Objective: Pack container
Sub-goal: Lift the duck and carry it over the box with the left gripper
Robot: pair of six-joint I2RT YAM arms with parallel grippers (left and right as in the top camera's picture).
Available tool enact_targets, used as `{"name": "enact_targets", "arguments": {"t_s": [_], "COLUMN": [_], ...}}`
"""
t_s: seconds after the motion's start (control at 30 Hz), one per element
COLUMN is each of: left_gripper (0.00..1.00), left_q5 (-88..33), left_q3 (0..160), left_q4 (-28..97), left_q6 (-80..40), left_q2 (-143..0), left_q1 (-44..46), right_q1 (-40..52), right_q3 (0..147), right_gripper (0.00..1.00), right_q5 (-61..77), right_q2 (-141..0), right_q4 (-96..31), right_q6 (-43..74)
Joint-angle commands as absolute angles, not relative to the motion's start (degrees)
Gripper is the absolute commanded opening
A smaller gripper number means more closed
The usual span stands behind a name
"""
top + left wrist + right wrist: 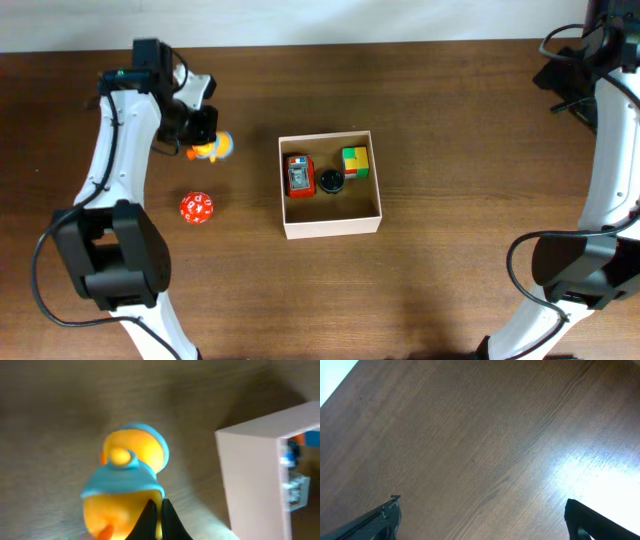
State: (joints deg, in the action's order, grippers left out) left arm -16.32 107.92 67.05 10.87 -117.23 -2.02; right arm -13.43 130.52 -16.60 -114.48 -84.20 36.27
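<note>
The container [331,228] is a square white-walled box with a tan inside at the table's middle; its white wall also shows in the left wrist view [250,475]. Inside lie a red toy [299,175], a black round piece [331,182] and a coloured cube [355,161]. A yellow rubber duck with a blue hat [215,148] [125,480] is held above the table left of the box. My left gripper [203,128] [155,520] is right at the duck, its fingers shut on it and carrying it. My right gripper [565,75] [480,515] is open and empty above bare wood at the far right.
A red many-sided die [197,208] lies on the table below the duck, left of the box. The table's far edge runs along the top of the overhead view.
</note>
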Motion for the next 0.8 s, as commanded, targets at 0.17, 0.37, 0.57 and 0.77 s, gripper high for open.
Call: {"name": "enact_targets", "arguments": {"t_s": [0.17, 0.37, 0.57, 0.77], "left_gripper": [0.02, 0.02, 0.02, 0.02], "left_q5": [-18.5, -18.5, -18.5, -18.5], "left_q3": [113.6, 113.6, 113.5, 113.4], "left_q4": [71.2, 72.1, 72.8, 73.1], "left_q6": [22.9, 33.3, 51.1, 63.1], "left_q2": [-109.4, -107.9, -107.9, -108.1], "left_q1": [7.7, 18.2, 26.2, 29.5], "right_q1": [-13.5, -13.5, -13.5, -13.5], "right_q3": [131.6, 131.6, 131.6, 131.6], "right_gripper": [0.99, 0.99, 0.99, 0.99], "right_q5": [-17.0, -17.0, -17.0, -17.0], "right_q2": [-113.8, -113.8, -113.8, -113.8], "right_q4": [-84.2, -84.2, -84.2, -84.2], "right_q6": [36.9, 36.9, 36.9, 36.9]}}
